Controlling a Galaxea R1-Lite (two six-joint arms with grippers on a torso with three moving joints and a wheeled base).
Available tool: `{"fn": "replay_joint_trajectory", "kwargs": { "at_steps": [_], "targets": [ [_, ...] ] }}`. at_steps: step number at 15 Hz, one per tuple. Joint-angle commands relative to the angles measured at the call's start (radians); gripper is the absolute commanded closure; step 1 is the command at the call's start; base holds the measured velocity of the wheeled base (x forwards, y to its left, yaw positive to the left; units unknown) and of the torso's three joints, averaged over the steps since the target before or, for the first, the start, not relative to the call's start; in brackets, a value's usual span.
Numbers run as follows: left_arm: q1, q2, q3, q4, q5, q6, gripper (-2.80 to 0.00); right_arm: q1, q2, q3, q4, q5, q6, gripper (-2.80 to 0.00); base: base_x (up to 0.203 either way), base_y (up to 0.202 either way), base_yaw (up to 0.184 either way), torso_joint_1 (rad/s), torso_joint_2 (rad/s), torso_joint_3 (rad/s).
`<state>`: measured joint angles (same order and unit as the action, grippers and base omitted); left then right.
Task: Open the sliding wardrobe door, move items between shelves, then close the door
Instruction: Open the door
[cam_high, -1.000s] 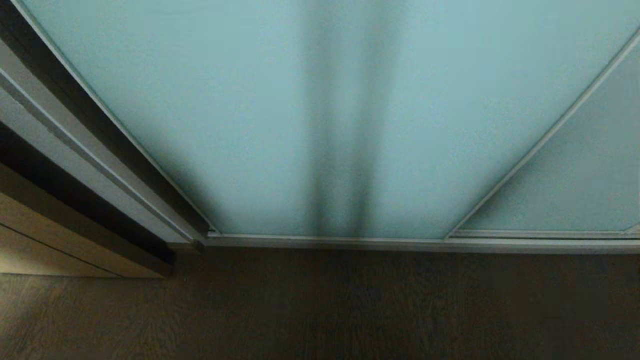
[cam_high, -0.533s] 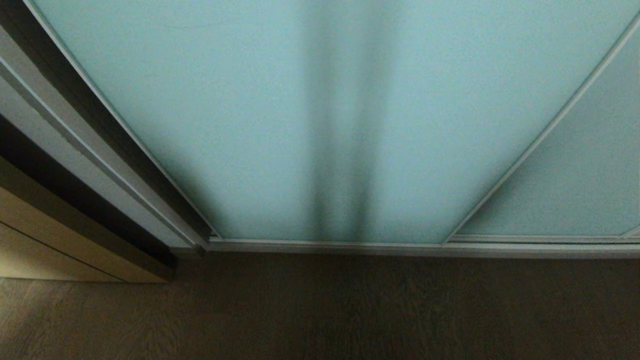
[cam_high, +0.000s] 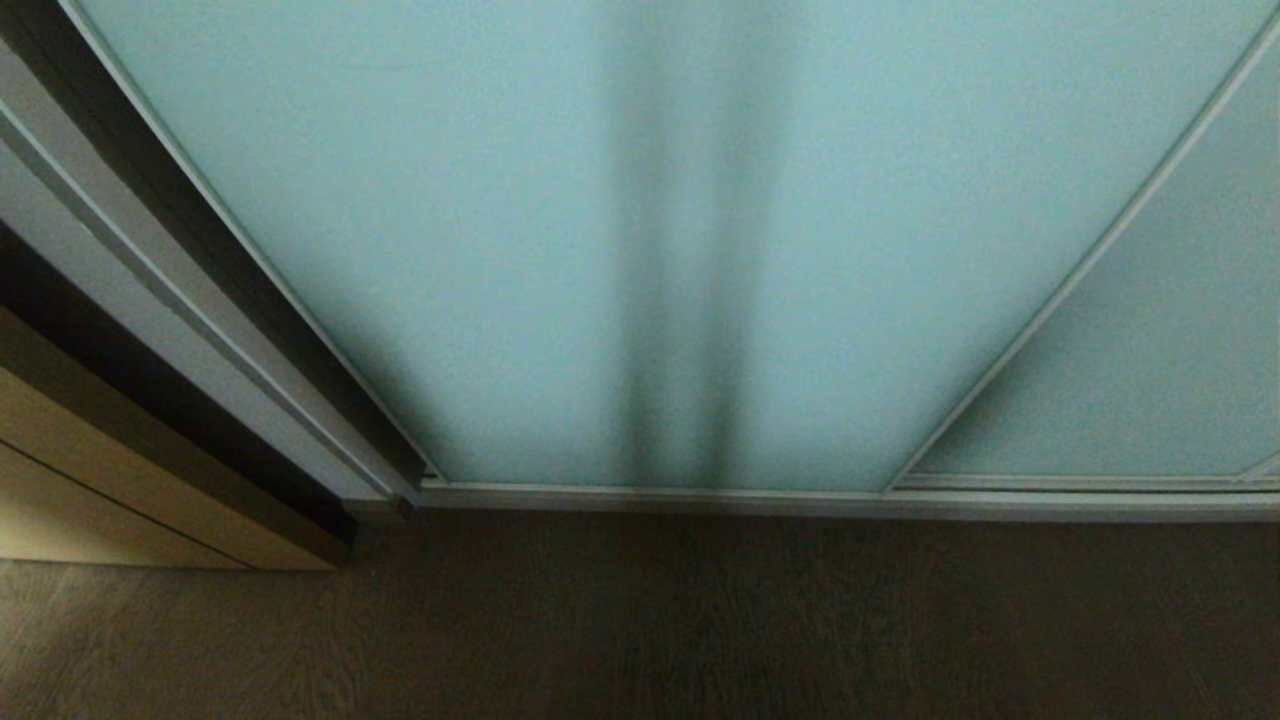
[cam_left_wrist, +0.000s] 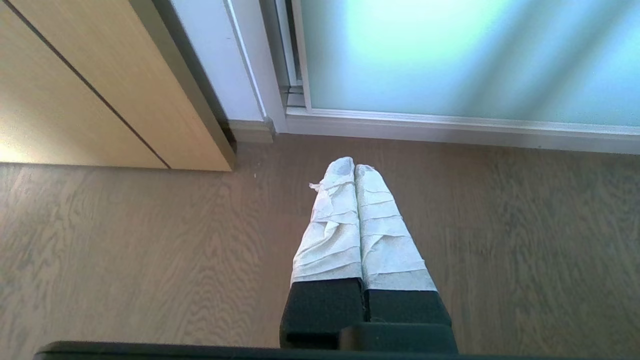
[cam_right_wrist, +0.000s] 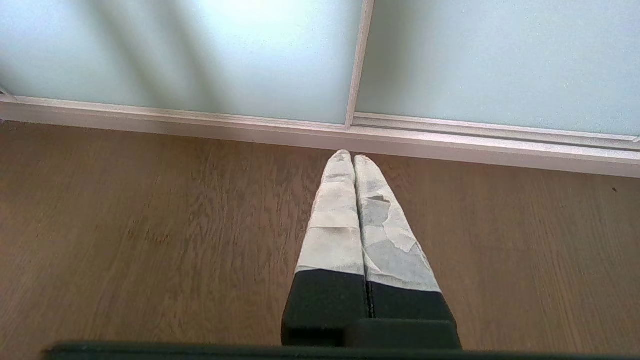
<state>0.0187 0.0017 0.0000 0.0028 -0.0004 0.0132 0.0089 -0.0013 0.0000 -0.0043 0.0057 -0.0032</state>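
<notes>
Here we are at the very start: the sliding wardrobe door (cam_high: 520, 250), a frosted blue-green glass pane in a slim silver frame, fills the head view and sits fully across the opening, its lower rail (cam_high: 700, 497) meeting the floor. A second pane (cam_high: 1150, 380) overlaps it to the right. No clothes, no shelves on show; whatever is inside is hidden behind the glass.

Neither arm is in the head view. The left gripper (cam_left_wrist: 354, 167) hangs low over the floor near the door's left corner, its white-wrapped fingers (cam_left_wrist: 335, 220) pressed together with nothing between them. The right gripper (cam_right_wrist: 353, 156) does the same just short of the rail where the two panes meet, fingers (cam_right_wrist: 385, 225) pinched together and empty.

So the opening step is not yet begun, I'd say. Next up, an arm must rise, find the frame edge and push sideways along the track.

Underfoot: brown wood-grain floor (cam_high: 700, 620). To the left, a beige wooden cabinet (cam_left_wrist: 75, 100) stands beside the wardrobe's pale side post (cam_left_wrist: 220, 65).
</notes>
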Motion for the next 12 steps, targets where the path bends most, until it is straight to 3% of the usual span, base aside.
{"fn": "replay_joint_trajectory", "kwargs": {
  "at_steps": [1, 12],
  "targets": [
    [0.000, 0.003, 0.000, -0.001, 0.000, -0.004, 0.00, 0.000, -0.003, 0.000, 0.000, 0.000, -0.001, 0.00, 0.000, 0.000, 0.000, 0.000, 0.00, 0.000],
    [0.000, 0.001, 0.000, -0.001, 0.000, -0.004, 0.00, 0.000, -0.003, 0.000, 0.000, 0.000, 0.000, 0.00, 0.000, 0.000, 0.000, 0.000, 0.00, 0.000]
  ]
}}
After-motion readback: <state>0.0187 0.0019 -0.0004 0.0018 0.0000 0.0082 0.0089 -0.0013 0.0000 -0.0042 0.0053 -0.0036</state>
